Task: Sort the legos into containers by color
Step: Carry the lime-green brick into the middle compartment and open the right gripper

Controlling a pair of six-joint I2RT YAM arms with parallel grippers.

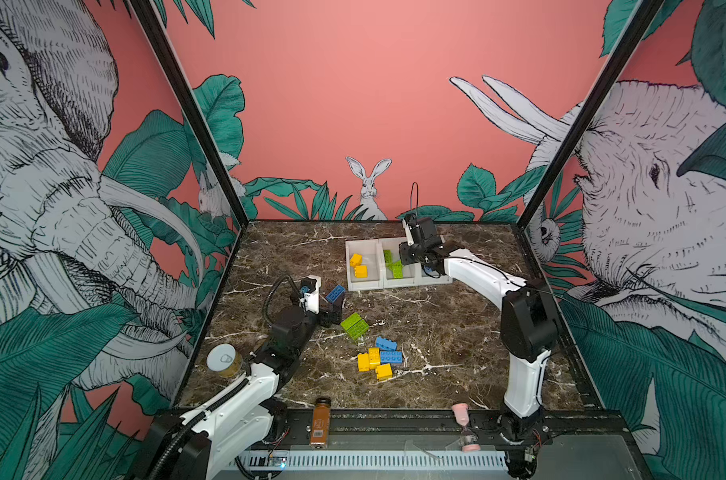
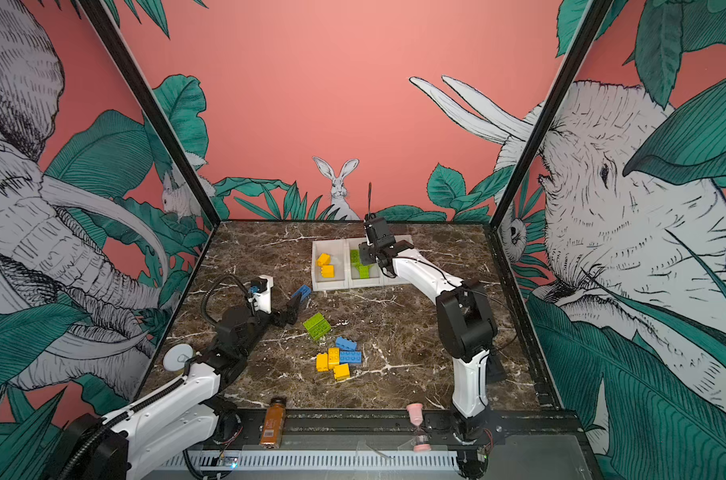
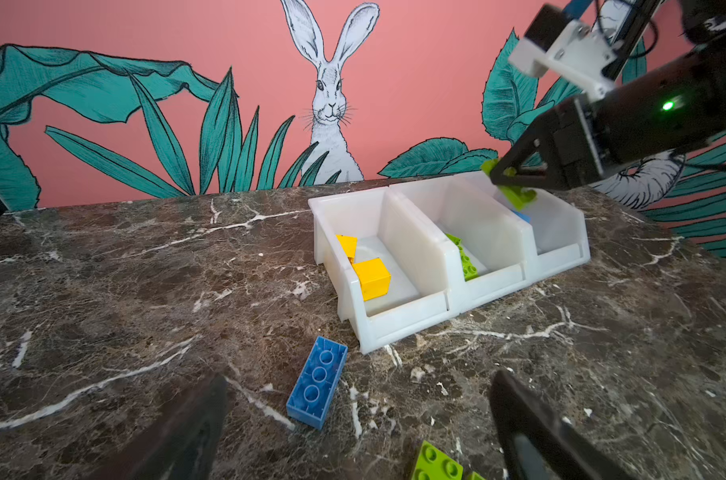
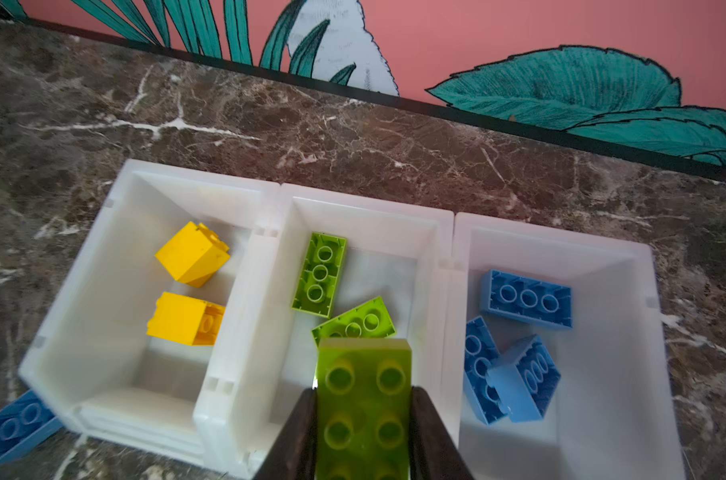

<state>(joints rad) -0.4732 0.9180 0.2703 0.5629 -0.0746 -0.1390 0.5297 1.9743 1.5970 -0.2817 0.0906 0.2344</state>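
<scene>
Brown marbled desk (image 1: 457, 332) is spreading beneath me, pink jungle walls (image 1: 374, 104) behind. My right jaws are clamping a lime green brick (image 4: 363, 411) across its long flat sides, hanging it over the middle bin (image 4: 378, 232), two more green bricks (image 4: 320, 272) lying just ahead. My left jaws are gaping empty, a blue brick (image 3: 317, 382) lying between and just ahead of them. I'm judging these bricks light, stiff, slick: smooth sides, not studs, for gripping.

In both top views the right arm (image 1: 477, 270) covers most of the third bin (image 1: 438, 279). The green brick (image 4: 363, 407) between the right jaws is blurred, runs off the picture's edge and hides part of another green brick (image 4: 355, 326) beyond the jaws.
</scene>
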